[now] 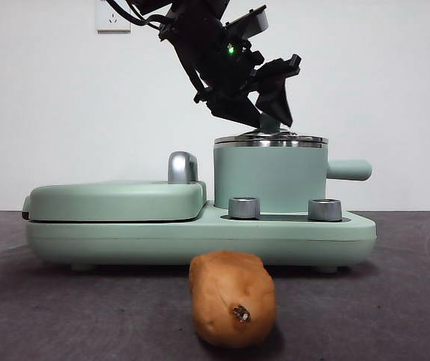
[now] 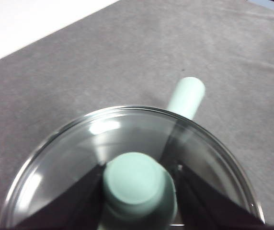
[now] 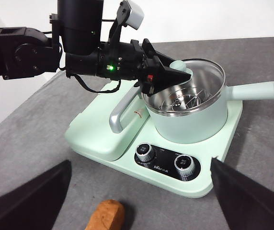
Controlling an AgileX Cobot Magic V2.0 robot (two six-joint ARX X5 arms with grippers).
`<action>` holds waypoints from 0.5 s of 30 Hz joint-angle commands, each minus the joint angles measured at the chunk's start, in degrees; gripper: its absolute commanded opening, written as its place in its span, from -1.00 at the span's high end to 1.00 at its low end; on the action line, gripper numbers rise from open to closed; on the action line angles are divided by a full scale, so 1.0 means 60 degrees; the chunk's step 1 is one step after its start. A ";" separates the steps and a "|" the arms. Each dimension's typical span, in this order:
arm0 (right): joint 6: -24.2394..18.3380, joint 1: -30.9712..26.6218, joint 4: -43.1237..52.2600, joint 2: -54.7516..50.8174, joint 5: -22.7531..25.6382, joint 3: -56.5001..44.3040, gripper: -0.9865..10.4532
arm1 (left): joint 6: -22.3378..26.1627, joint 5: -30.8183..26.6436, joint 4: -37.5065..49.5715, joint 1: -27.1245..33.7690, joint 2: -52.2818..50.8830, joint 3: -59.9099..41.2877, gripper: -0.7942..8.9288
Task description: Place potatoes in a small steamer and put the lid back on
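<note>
The potato (image 1: 232, 297) lies on the dark cloth in front of the appliance, its brown eye spot facing the front camera; the right wrist view shows the potato (image 3: 106, 214) too. On the right half of the base stands the small steamer (image 1: 270, 177), with the glass lid (image 1: 271, 140) resting on its rim. My left gripper (image 1: 267, 120) comes down from above and is closing around the lid's green knob (image 2: 132, 179). High above the potato, my right gripper (image 3: 141, 161) hangs open and holds nothing.
A flat green griddle cover (image 1: 117, 199) with a steel handle (image 1: 181, 167) fills the left half of the base. Two steel dials (image 1: 244, 207) sit on the front. The steamer's side handle (image 1: 348, 170) points right. A white wall stands behind.
</note>
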 commanded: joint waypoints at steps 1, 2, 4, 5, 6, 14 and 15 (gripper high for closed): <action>0.0098 0.0004 -0.0015 0.0040 -0.0004 0.0127 0.01 | 0.0040 0.0127 0.0120 -0.0124 0.0248 0.0262 0.54; 0.0098 0.0004 -0.0047 0.0040 -0.0004 0.0127 0.02 | 0.0040 0.0127 0.0160 -0.0124 0.0248 0.0262 0.55; 0.0098 0.0004 -0.0120 0.0040 0.0000 0.0127 0.01 | 0.0040 0.0127 0.0215 -0.0124 0.0248 0.0266 0.66; 0.0098 0.0004 -0.0131 0.0040 -0.0004 0.0127 0.02 | 0.0040 0.0127 0.0215 -0.0124 0.0248 0.0270 0.73; 0.0098 0.0004 -0.0131 0.0040 -0.0004 0.0127 0.01 | 0.0040 0.0127 0.0204 -0.0124 0.0248 0.0284 0.76; 0.0029 0.0007 -0.0262 0.0182 0.0933 0.0131 0.02 | -0.0040 0.0127 -0.0528 -0.0124 0.0127 0.1133 0.78; 0.0055 0.0015 -0.0342 0.0281 0.0933 0.0146 0.02 | -0.0036 0.0127 -0.0758 -0.0124 0.0091 0.1322 0.78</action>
